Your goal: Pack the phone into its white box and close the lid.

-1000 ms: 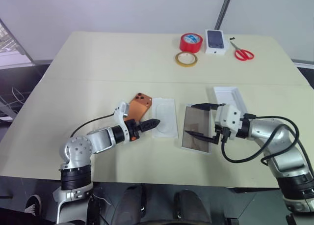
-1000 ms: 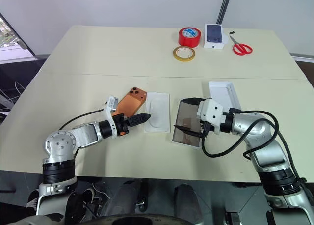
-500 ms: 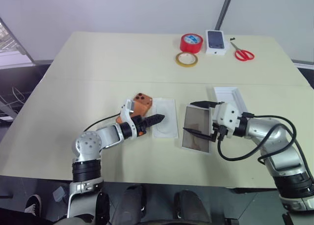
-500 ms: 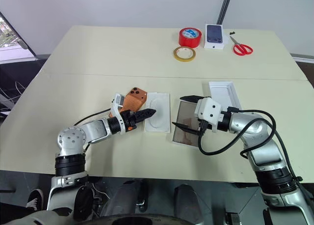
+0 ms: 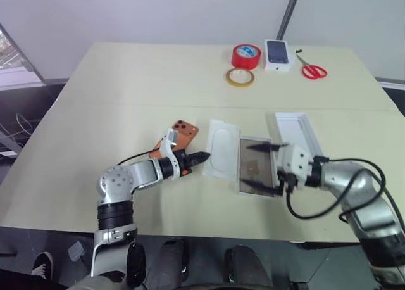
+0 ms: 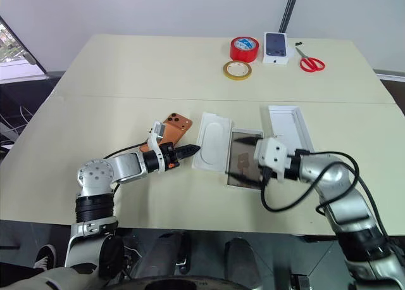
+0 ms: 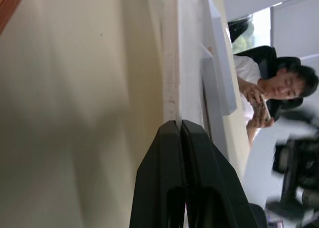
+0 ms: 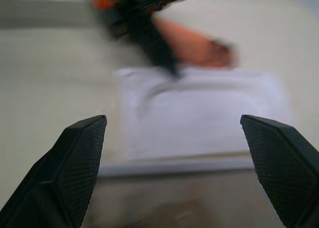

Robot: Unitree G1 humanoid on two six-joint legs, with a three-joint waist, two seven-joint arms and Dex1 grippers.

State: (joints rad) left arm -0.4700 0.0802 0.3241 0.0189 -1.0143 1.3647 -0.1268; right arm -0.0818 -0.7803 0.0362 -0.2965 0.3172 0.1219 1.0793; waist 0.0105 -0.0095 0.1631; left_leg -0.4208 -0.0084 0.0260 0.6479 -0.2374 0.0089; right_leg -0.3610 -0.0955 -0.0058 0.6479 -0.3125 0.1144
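The orange phone (image 5: 181, 132) lies camera side up on the table, left of centre. To its right sits the white box (image 5: 223, 152), a shallow tray with an oval imprint, slightly turned. My left gripper (image 5: 202, 156) is shut, its tips at the box's left edge; the left wrist view shows the thin white rim (image 7: 170, 78) running right up to the closed fingertips. A glossy panel with a white rim (image 5: 253, 174) lies against the box's right side. My right gripper (image 5: 258, 168) is open, both fingers above that panel. The lid (image 5: 297, 130) lies open side up further right.
At the far side of the table are a red tape roll (image 5: 247, 54), a yellow tape ring (image 5: 240, 76), a small white box with a phone picture (image 5: 279, 54) and red scissors (image 5: 312, 69). A seated person (image 7: 269, 88) appears beyond the table.
My left gripper has closed at the white box's left edge. The box has slid right and turned, ending against the glossy panel. My right gripper is about where it was, still open.
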